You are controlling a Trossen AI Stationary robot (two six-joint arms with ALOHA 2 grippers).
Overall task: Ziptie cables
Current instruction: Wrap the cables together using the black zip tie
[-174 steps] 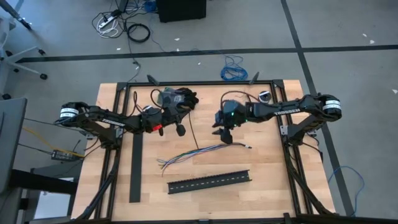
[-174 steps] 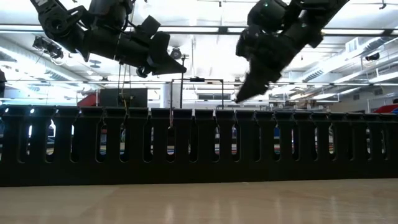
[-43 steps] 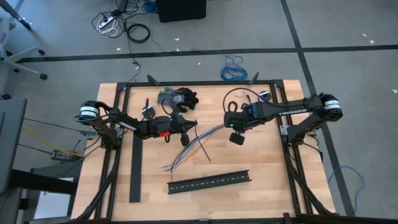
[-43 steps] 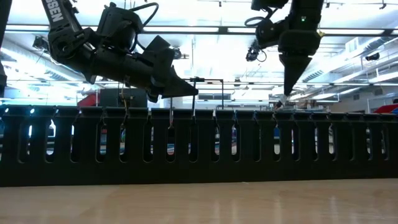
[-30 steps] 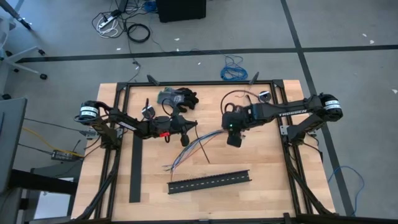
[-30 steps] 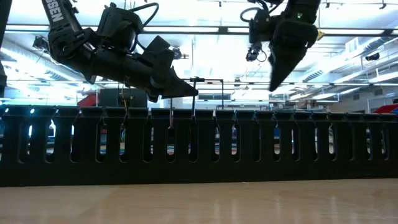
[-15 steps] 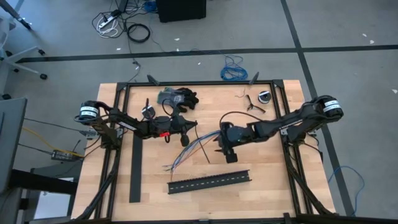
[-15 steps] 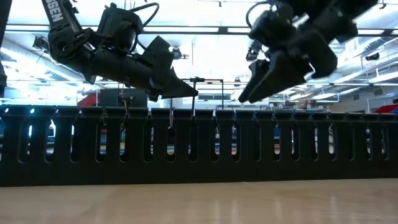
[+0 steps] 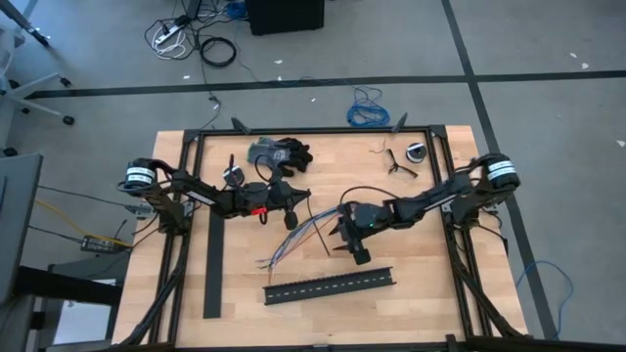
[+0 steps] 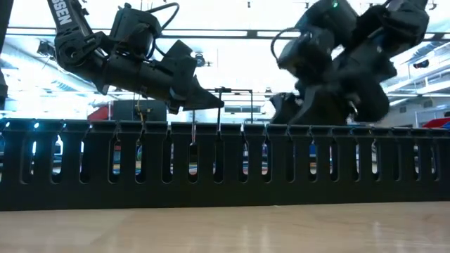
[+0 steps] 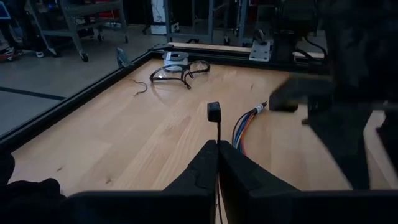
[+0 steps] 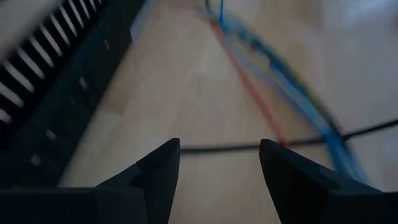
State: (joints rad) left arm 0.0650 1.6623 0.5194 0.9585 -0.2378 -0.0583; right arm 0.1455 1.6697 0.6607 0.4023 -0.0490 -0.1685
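The cables [image 9: 298, 238] lie slantwise on the table as a loose multicoloured bundle, splayed at the near left end; they also show in the left wrist view [image 11: 244, 126] and the right wrist view [image 12: 273, 68]. My left gripper [image 9: 293, 217] [image 11: 217, 146] hangs above their far side, shut on a thin black zip tie [image 11: 214, 121] with a square head. My right gripper [image 9: 344, 242] [image 12: 219, 155] stands open and low beside the cables' right end, slanting down toward the table's left. A thin black strip [image 12: 311, 140] crosses the wood just ahead of its fingers. My left gripper pinches the zip tie's tail [image 11: 217, 140] between its two fingertips. The fingers come nearly level from the table's left and lie across the strip. The tie hangs down from the fingertips, its square head [image 11: 214, 112] just above them.
A black slotted channel [image 9: 328, 284] [image 10: 225, 165] lies near the front edge, close to my right gripper. A long black bar [image 9: 213, 264] lies at the left. A black glove [image 9: 286, 154], safety glasses [image 11: 180, 71] and a tape roll [image 9: 416, 152] sit at the far side.
My right gripper has come down and toward the table's near left, next to the cables' right end. It has tipped from pointing straight down to a slant and has rolled.
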